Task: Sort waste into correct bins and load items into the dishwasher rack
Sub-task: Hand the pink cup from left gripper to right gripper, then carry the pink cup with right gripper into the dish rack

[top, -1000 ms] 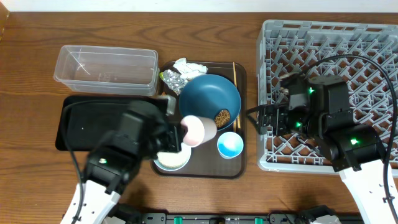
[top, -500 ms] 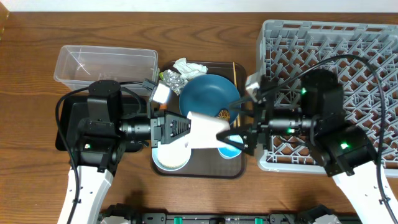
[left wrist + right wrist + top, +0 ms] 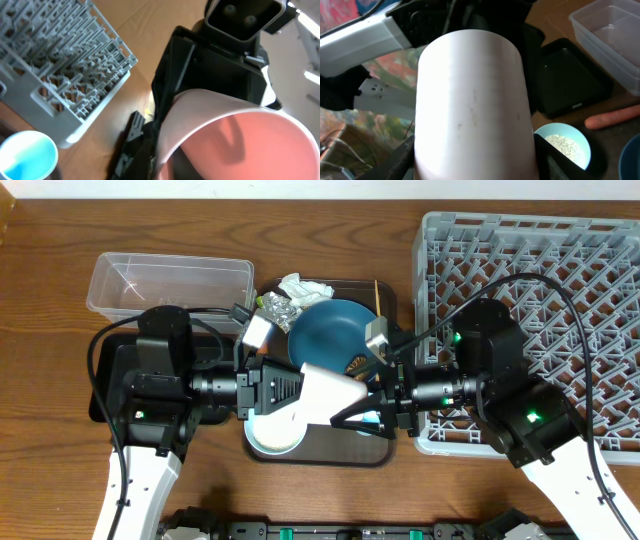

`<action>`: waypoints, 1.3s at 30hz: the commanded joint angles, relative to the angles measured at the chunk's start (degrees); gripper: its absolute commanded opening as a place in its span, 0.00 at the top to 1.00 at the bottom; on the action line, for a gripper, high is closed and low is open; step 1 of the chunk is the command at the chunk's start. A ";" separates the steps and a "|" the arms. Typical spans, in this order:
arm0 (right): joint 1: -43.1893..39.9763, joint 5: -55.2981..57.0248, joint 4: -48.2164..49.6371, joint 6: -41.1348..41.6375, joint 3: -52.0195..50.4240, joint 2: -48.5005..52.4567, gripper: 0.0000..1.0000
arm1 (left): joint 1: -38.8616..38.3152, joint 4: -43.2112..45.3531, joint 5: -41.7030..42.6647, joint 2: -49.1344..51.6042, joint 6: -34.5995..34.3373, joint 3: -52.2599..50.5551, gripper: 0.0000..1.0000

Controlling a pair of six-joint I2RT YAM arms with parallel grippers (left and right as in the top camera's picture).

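My left gripper [image 3: 292, 393] is starting to let go of the small pink cup [image 3: 328, 393], held on its side above the brown serving tray. My right gripper [image 3: 358, 402] is closed on the cup, one finger on each side. The cup's pink inside fills the left wrist view [image 3: 240, 140]. The blue plate [image 3: 335, 330] holds a brown food lump [image 3: 358, 367]. A white bowl [image 3: 275, 435] with rice [image 3: 565, 145] lies under the left arm. A carrot [image 3: 610, 119] lies beside it. The light-blue cup [image 3: 25, 155] stands below the grippers. The dishwasher rack [image 3: 560, 270] is at the right.
Crumpled white paper [image 3: 298, 285], foil [image 3: 278, 308] and chopsticks [image 3: 377, 292] lie at the back of the brown serving tray [image 3: 385, 450]. The clear tub [image 3: 170, 285] and the black tray [image 3: 120, 375] stand at the left.
My left gripper has lifted and turned the pink cup. My right gripper has come left from the rack, and its fingers now grip the cup.
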 commanded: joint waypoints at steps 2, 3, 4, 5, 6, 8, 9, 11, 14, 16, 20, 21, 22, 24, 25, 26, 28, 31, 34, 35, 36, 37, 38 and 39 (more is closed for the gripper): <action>-0.07 2.49 -0.94 -2.03 1.01 0.13 0.46 | 0.02 0.42 -1.05 -0.11 -0.22 1.22 0.02; -0.26 4.22 -1.68 -2.03 1.01 -0.11 0.46 | 0.04 0.44 -1.99 -0.11 -0.39 1.22 0.02; -0.57 6.38 -2.80 -2.05 1.01 -0.57 0.47 | 0.04 0.61 -2.58 -0.11 -0.42 1.22 0.02; -0.92 8.55 -3.96 -2.05 1.01 -1.09 0.47 | 0.04 1.11 -2.58 -0.11 -0.46 1.22 0.02; -1.38 12.07 -5.73 -2.05 1.03 -1.84 0.47 | 0.04 1.97 -2.56 -0.09 -0.90 1.22 0.02; -2.71 20.55 -9.64 -1.51 1.07 -3.67 0.48 | 0.04 3.85 -2.54 -0.11 -2.40 1.22 0.02; -3.56 24.57 -11.47 -0.26 1.20 -4.61 0.50 | 0.04 4.79 -2.51 -0.11 -3.37 1.22 0.02; -6.14 33.07 -15.85 3.30 1.99 -6.58 0.52 | 0.04 6.54 -2.51 -0.11 -4.94 1.22 0.02; -11.47 42.29 -22.23 5.86 3.54 -8.90 0.53 | 0.04 7.87 -2.54 -0.11 -5.77 1.22 0.02; -16.02 46.14 -25.68 6.95 4.28 -9.79 0.53 | 0.02 7.85 -2.51 -0.11 -5.77 1.22 0.02; -26.88 50.58 -30.60 8.11 4.52 -10.36 0.52 | 0.02 7.82 -2.51 -0.11 -5.77 1.22 0.02; -29.38 51.91 -31.52 8.61 4.52 -10.14 0.52 | 0.02 7.85 -2.51 -0.11 -5.77 1.22 0.02; -32.22 53.51 -32.57 9.33 4.52 -9.66 0.52 | 0.02 7.82 -2.51 -0.11 -5.77 1.22 0.02; -37.46 57.37 -34.67 11.72 4.52 -8.44 0.52 | 0.02 7.82 -2.51 -0.11 -5.77 1.22 0.02; -39.76 59.30 -35.67 12.81 4.52 -7.67 0.52 | 0.02 7.82 -2.51 -0.11 -5.79 1.22 0.02; -42.32 61.35 -36.87 14.05 4.52 -6.64 0.52 | 0.02 7.80 -2.49 -0.11 -5.79 1.22 0.02; -46.82 63.49 -39.06 15.50 4.52 -4.46 0.52 | 0.02 7.80 -2.49 -0.11 -5.77 1.22 0.02; -52.63 63.60 -41.88 15.37 4.50 -0.74 0.51 | 0.02 7.80 -2.49 -0.11 -5.77 1.22 0.02; -57.61 63.30 -42.69 14.95 4.50 3.23 0.51 | 0.02 7.80 -2.49 -0.11 -5.77 1.22 0.02; -58.73 62.75 -42.77 14.93 4.50 4.37 0.51 | 0.02 7.80 -2.49 -0.11 -5.77 1.22 0.02; -59.80 61.94 -42.91 14.93 4.50 5.64 0.52 | 0.02 7.80 -2.49 -0.11 -5.77 1.22 0.02; -60.50 61.44 -42.93 14.91 4.50 6.78 0.52 | 0.02 7.80 -2.49 -0.11 -5.77 1.20 0.02; -60.96 61.31 -43.06 14.64 4.50 7.85 0.51 | 0.02 7.80 -2.49 -0.11 -5.77 1.20 0.02; -61.18 61.37 -43.30 14.27 4.50 9.01 0.50 | 0.02 7.80 -2.49 -0.11 -5.77 1.20 0.02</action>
